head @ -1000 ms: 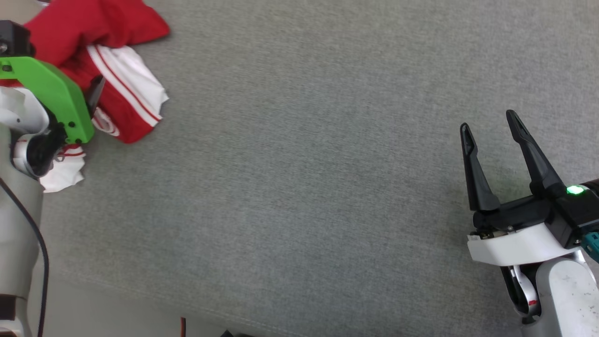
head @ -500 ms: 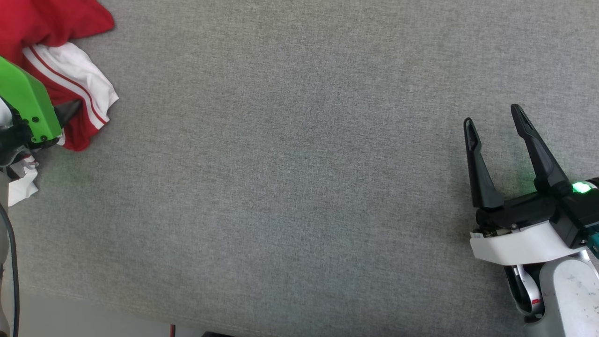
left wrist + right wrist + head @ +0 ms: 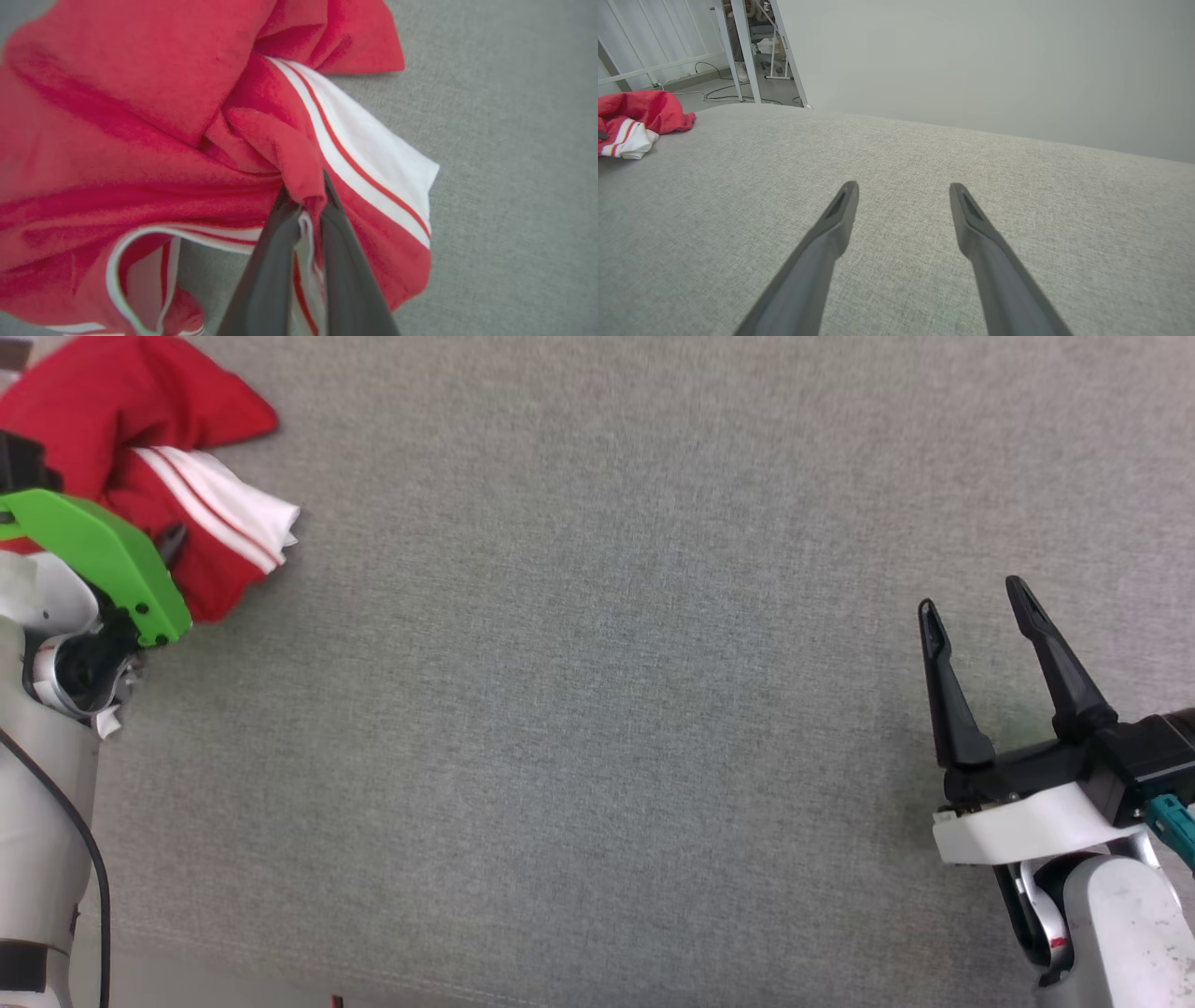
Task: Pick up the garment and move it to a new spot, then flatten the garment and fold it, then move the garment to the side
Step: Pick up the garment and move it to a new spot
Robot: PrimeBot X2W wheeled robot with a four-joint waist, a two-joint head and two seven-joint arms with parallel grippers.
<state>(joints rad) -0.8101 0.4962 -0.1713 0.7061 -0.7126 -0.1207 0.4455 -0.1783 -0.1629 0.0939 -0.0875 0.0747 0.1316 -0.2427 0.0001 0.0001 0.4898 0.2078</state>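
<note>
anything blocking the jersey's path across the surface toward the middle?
Nothing visible. The left gripper is shut on a fold of the jersey; the grey surface from there to the open right gripper shows no objects.

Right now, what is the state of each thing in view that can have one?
garment: crumpled in a heap on the grey surface, not yet flattened.
left pincer: shut on a red fold of the garment.
right pincer: open, holding nothing, apart from the garment.
</note>
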